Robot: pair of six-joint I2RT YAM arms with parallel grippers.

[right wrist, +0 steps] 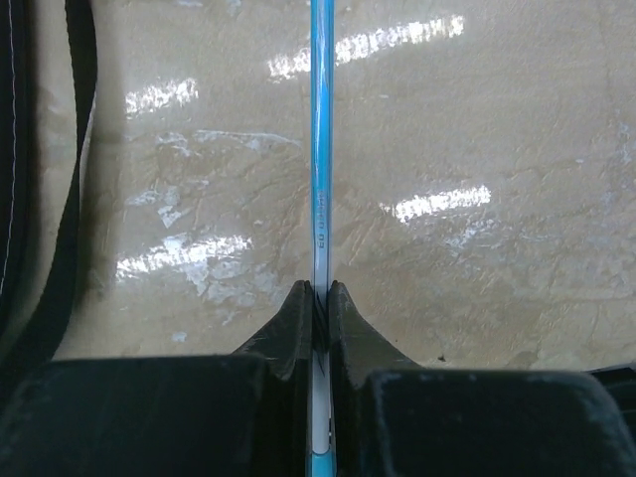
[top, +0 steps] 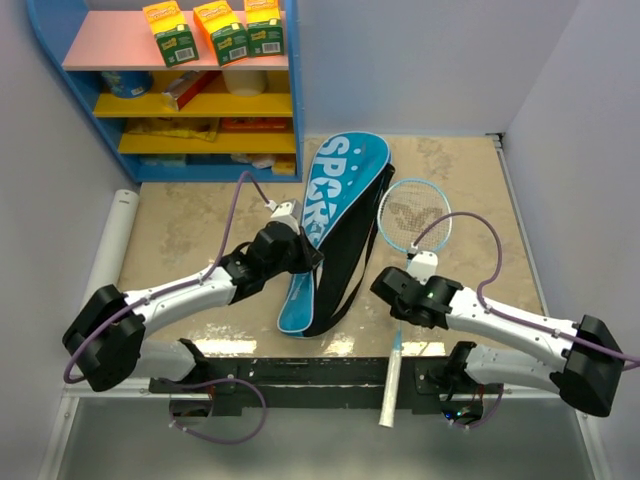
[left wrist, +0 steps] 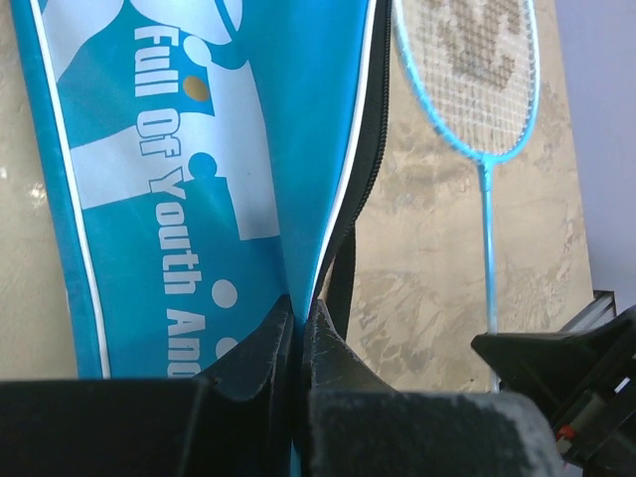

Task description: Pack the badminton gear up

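Observation:
The long blue racket bag (top: 335, 215) with white lettering lies in the middle of the table, its black zipped edge to the right. My left gripper (top: 312, 258) is shut on the bag's blue flap edge (left wrist: 298, 298). One light-blue racket (top: 415, 215) lies right of the bag, head far, handle (top: 391, 385) over the near edge. My right gripper (top: 393, 287) is shut on its thin shaft (right wrist: 320, 199). The racket head also shows in the left wrist view (left wrist: 472, 70). A second racket and the shuttlecocks are not in view.
A blue shelf unit (top: 190, 90) stands at the back left with orange-green boxes (top: 215, 28) on top. A white tube (top: 112, 240) lies along the left edge. The bag's black strap (right wrist: 75, 189) lies left of the shaft. Grey walls close both sides.

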